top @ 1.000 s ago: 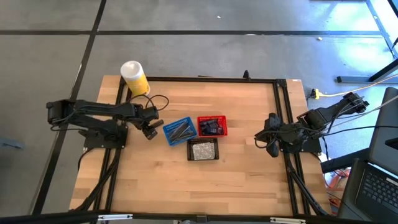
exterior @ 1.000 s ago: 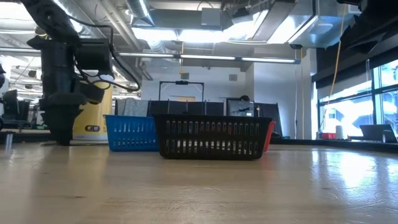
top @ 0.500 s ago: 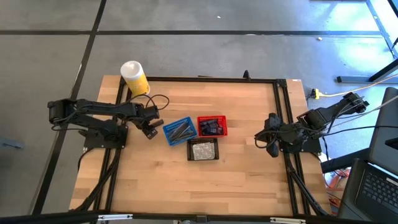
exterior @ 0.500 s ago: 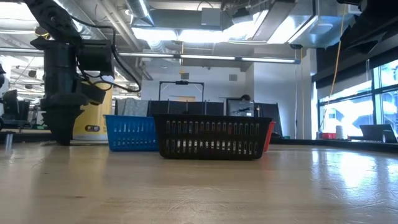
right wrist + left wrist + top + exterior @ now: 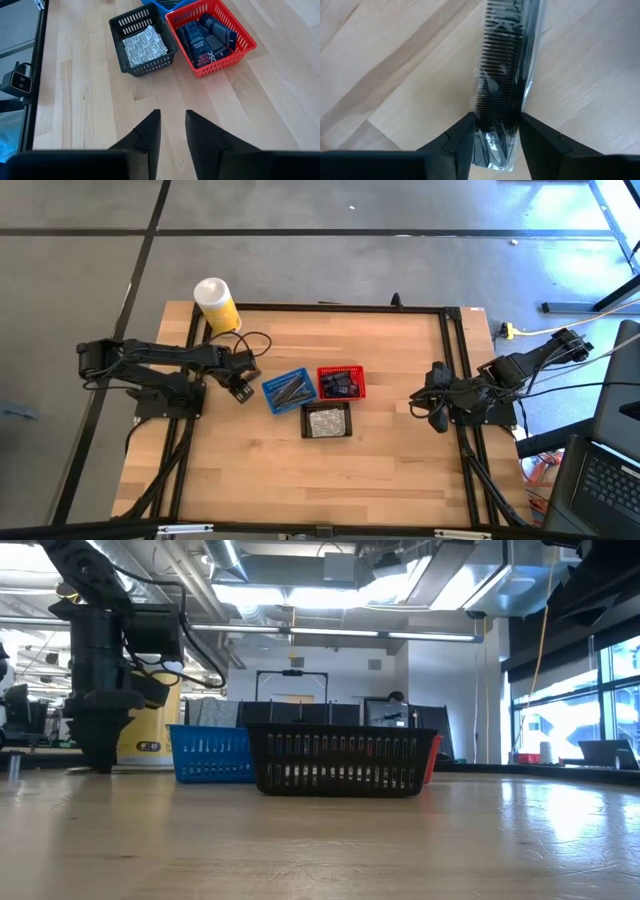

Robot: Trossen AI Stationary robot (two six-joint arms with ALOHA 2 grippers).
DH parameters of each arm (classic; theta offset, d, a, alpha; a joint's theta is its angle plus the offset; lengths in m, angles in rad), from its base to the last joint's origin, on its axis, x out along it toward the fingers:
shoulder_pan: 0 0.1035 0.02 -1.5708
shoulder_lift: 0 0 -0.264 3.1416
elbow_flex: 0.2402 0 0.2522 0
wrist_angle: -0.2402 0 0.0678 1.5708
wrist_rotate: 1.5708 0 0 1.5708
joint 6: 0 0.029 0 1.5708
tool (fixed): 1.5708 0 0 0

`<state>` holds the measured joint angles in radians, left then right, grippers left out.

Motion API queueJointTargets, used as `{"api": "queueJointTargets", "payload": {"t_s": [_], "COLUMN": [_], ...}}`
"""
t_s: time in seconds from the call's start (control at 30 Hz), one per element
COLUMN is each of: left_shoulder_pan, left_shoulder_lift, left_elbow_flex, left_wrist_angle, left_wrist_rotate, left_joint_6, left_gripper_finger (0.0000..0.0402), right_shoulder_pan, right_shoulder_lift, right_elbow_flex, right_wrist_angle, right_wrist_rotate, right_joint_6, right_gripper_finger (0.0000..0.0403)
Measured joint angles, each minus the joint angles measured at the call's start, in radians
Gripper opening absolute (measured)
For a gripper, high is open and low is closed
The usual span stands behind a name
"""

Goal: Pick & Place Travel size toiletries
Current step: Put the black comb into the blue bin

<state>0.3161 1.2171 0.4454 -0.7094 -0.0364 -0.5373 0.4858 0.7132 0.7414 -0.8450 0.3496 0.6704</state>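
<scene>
- Your left gripper (image 5: 496,131) is down at the table (image 5: 400,470), just left of the blue basket (image 5: 289,390); its two fingers (image 5: 462,137) are closed against a black comb in a clear packet (image 5: 503,85); one end of the packet sits between the fingertips, and the rest lies flat on the wood, running straight out ahead of the gripper.
- In the low view you see the left arm (image 5: 98,670) standing upright at the far left, in front of the white-and-yellow canister (image 5: 150,730).
- The blue basket holds slim dark combs in clear packets; the red basket (image 5: 215,35) touches its right side and holds dark navy tubes (image 5: 200,42); the black basket (image 5: 142,45) sits just in front of both and holds a white crinkly packet (image 5: 145,46).
- Your right gripper (image 5: 172,131) waits at the table's right edge, well apart from the baskets; its fingers stand slightly apart with nothing between them.
</scene>
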Motion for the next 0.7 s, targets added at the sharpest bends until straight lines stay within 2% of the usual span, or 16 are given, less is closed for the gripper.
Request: {"api": "queueJointTargets", "payload": {"t_s": [0.27, 0.4, 0.7], "left_shoulder_pan": [0.0, -0.001, -0.001], "left_shoulder_lift": [-0.017, -0.036, -0.045], "left_elbow_flex": [0.01, 0.032, 0.041], "left_wrist_angle": [-0.023, -0.076, -0.094], "left_wrist_rotate": [0.005, 0.04, 0.027], "left_joint_6": [-0.001, -0.003, -0.002], "left_gripper_finger": [0.0126, 0.0123, 0.0102], "right_shoulder_pan": [0.0, 0.0, 0.0], "right_shoulder_lift": [0.0, 0.0, 0.0], "right_elbow_flex": [0.0, 0.0, 0.0], "right_wrist_angle": [0.0, 0.0, 0.0], "right_wrist_rotate": [0.0, 0.0, 0.0], "right_joint_6": [0.0, 0.0, 0.0], "right_gripper_finger": [0.0105, 0.0112, 0.0126]}}
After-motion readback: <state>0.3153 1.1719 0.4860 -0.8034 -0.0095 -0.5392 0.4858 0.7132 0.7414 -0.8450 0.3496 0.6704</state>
